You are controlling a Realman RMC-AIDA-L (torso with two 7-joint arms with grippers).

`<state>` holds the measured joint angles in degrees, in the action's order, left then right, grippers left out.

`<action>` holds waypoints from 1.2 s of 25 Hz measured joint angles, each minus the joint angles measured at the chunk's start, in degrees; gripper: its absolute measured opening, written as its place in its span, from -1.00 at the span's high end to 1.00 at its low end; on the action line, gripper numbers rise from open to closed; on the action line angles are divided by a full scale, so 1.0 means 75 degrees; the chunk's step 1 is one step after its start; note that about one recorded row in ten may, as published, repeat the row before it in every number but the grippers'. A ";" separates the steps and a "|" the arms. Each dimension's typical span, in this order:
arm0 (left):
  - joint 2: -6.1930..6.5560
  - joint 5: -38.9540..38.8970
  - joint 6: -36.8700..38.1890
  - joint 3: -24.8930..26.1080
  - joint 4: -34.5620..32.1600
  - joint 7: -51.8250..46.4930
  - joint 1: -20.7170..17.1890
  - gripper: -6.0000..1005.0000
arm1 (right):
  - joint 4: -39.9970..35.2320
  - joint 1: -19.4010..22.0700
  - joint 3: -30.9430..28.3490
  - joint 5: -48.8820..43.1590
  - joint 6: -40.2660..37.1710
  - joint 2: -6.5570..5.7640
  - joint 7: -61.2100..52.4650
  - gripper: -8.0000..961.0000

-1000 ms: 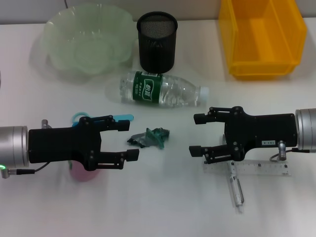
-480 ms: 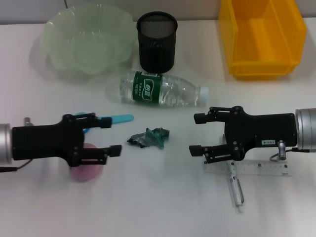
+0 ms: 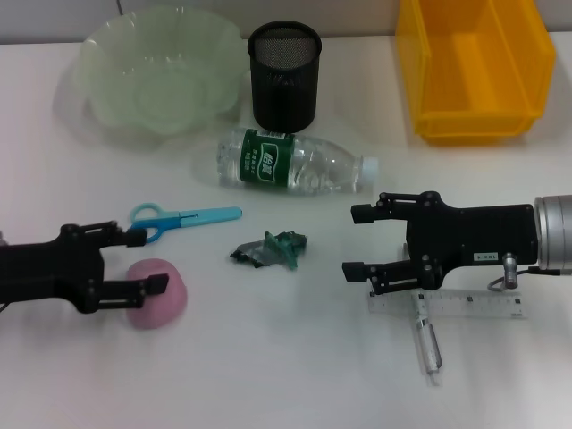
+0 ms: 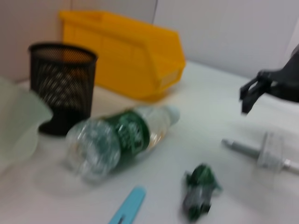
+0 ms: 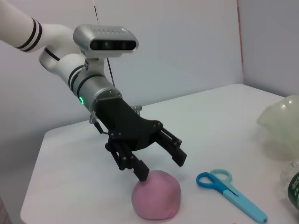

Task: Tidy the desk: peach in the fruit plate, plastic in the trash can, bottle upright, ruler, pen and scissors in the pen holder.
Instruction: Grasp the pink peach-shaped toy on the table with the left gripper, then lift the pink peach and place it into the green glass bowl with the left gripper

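A: Where does the left gripper (image 3: 134,261) sit?

B: Low over the desk (image 3: 295,375), jaws spread wide and holding nothing. One finger lies over the top of the peach (image 3: 157,292), the other towards the scissors (image 3: 183,218).

A: And the right gripper (image 3: 357,241)?

B: Open too, empty, hovering above the ruler (image 3: 447,304) and pen (image 3: 427,342), which lie crossed under it.

A: What could go wrong on the peach?

B: I'd judge the peach sits at the fingertips, not deep between them. If they close there, a round fruit may squirt out and roll. The far finger is near the scissors and could nudge them.

A: The rest?

B: The bottle (image 3: 295,162) lies on its side between the holder (image 3: 284,75) and the plastic (image 3: 270,249). The plate (image 3: 156,71) and the bin (image 3: 474,67) stand at the back, nothing in them that I can see. Carrying the peach to the plate passes near the bottle; a low swing could set it rolling
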<state>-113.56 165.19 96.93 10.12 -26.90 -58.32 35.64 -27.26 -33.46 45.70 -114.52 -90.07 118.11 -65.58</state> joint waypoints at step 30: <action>-0.0212 -0.0070 -0.0326 -0.1087 -0.0049 -0.0228 -0.0023 0.09 | 0.0014 -0.0074 -0.0001 0.0023 0.0000 0.0067 -0.0033 -0.74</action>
<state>-115.15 164.67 94.48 1.97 -27.27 -60.02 35.47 -27.16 -34.02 45.70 -114.34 -90.08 118.62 -65.83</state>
